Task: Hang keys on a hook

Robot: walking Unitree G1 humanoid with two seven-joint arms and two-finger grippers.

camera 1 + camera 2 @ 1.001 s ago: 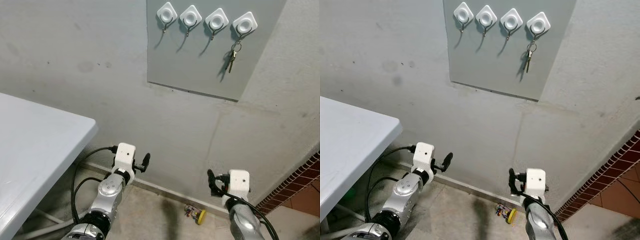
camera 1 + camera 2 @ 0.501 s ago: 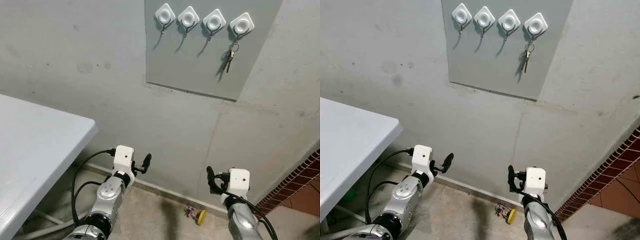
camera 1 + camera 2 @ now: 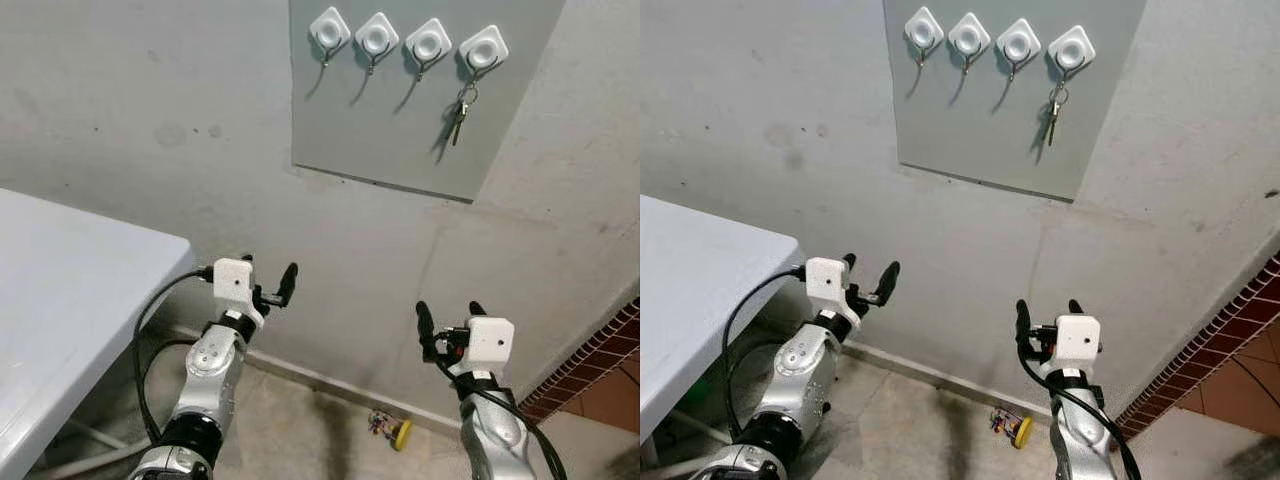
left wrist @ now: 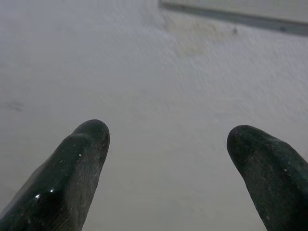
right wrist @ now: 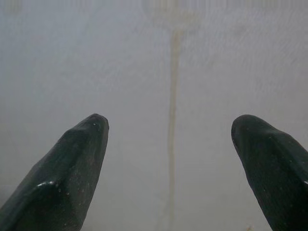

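Note:
A small bunch of keys (image 3: 457, 115) hangs from the rightmost of several white diamond-shaped hooks (image 3: 483, 49) on a grey wall panel (image 3: 400, 140). The other hooks (image 3: 377, 36) are bare. My left gripper (image 3: 268, 278) is held low in front of the wall, far below the panel, open and with nothing between its fingers (image 4: 82, 159). My right gripper (image 3: 449, 316) is at about the same height below the keys, also open and holding nothing, and its fingertips (image 5: 79, 154) face the bare wall.
A white table (image 3: 60, 290) fills the left side, close to my left arm. A small yellow object (image 3: 397, 431) lies on the floor by the skirting. Red brick tiling (image 3: 600, 370) begins at the lower right. A black cable (image 3: 160, 310) loops off my left wrist.
Both arms have risen, lifting the open grippers higher in front of the wall. The keys stay on the rightmost hook. The view tilted slightly a second ago.

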